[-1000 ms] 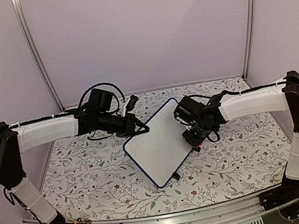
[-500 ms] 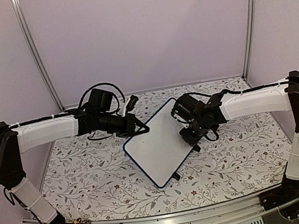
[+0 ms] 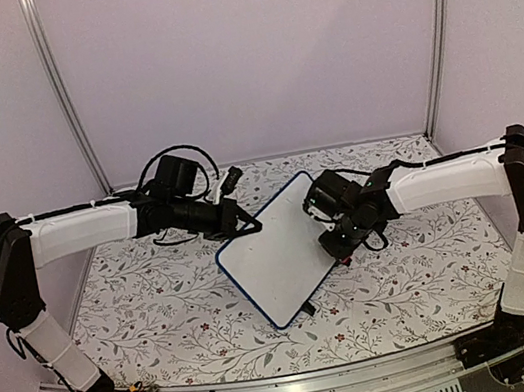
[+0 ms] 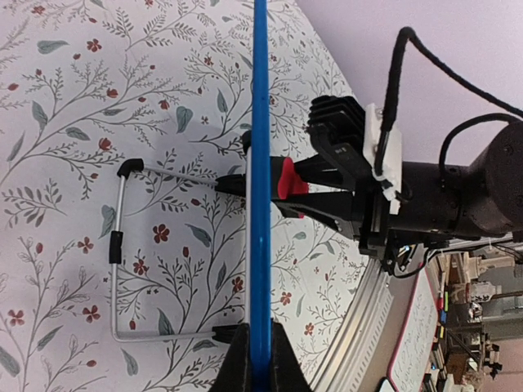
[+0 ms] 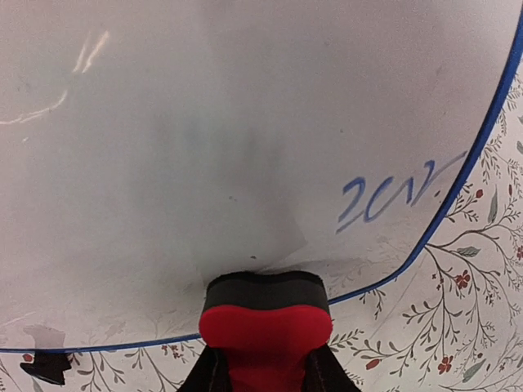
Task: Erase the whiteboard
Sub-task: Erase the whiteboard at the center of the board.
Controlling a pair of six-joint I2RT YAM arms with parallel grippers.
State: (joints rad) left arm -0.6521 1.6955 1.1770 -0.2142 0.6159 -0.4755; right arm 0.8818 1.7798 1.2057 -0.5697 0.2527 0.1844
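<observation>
Top external view: on the floral-patterned counter stands the tilted, blue-framed white whiteboard. Left pincer clenches its edge; right pincer grips a red, dark-faced eraser block touching its surface near blue scrawl starting "20".

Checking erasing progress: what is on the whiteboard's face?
Blue marker writing near one edge of the whiteboard, plus faint smears. The red eraser covers a small patch at the rim.

Left arm reaching in from the whiteboard's left, elbow raised, left gripper pinched on its upper-left frame edge, right arm stretched in from the whiteboard's right, right gripper tilted down at its right edge, clamped on a red eraser
</observation>
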